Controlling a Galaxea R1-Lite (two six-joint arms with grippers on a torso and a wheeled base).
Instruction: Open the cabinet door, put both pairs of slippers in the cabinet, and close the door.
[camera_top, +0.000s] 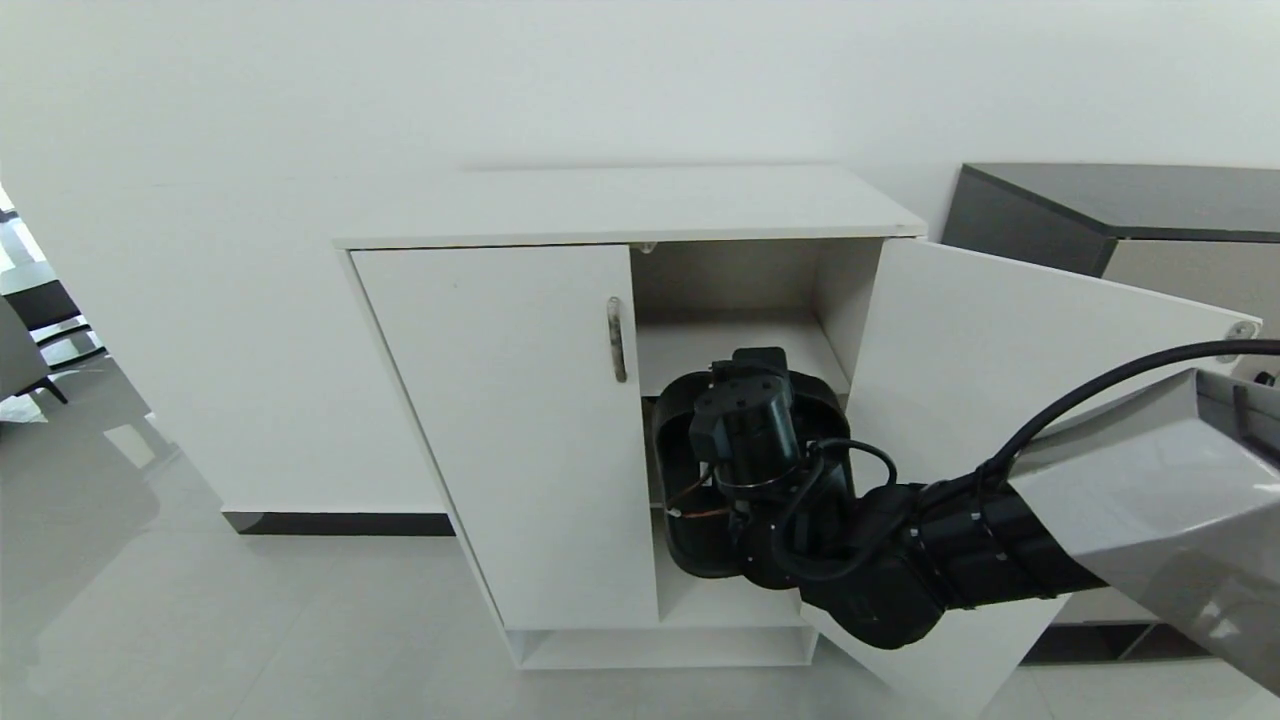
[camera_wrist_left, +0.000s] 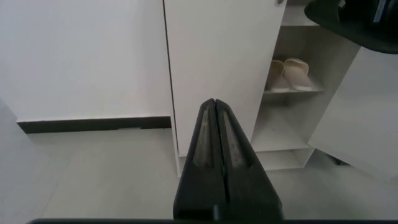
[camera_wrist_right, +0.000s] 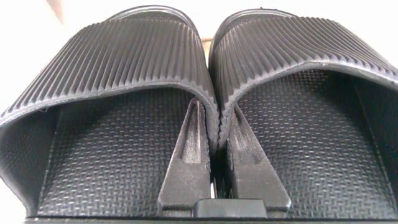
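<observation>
**shelfnerd:** ok, head view first. Where's your arm and where's the footwear?

**me:** My right arm (camera_top: 900, 560) comes in from the right side and angles down toward the cabinet (camera_top: 640, 205), with the wrist bent upward at the opening. The left door (camera_top: 520, 430) is shut, with its handle (camera_top: 617, 340) along the inner edge. The right door (camera_top: 980, 350) is swung wide open. The black slippers (camera_top: 690, 550) hang off the end of my wrist, right in the open half and below the upper shelf (camera_top: 735, 350). I can't tell if they're fully inside or just at the mouth.

**shelfnerd:** and the left wrist view?

**me:** My left claw (camera_wrist_left: 214, 109) has its fingers pressed flat together with nothing between them. It's well clear of the cabinet and aimed toward it, nearly level. Past it you can see the beige slippers (camera_wrist_left: 289, 73) sitting side by side on a lower shelf (camera_wrist_left: 292, 91) in the open half.

**shelfnerd:** right wrist view?

**me:** My right claw (camera_wrist_right: 216, 118) is clamped on the black pair. There's one finger inside each slipper, pinching the two inner side walls together where they touch. The ribbed straps arch over the fingers.
</observation>
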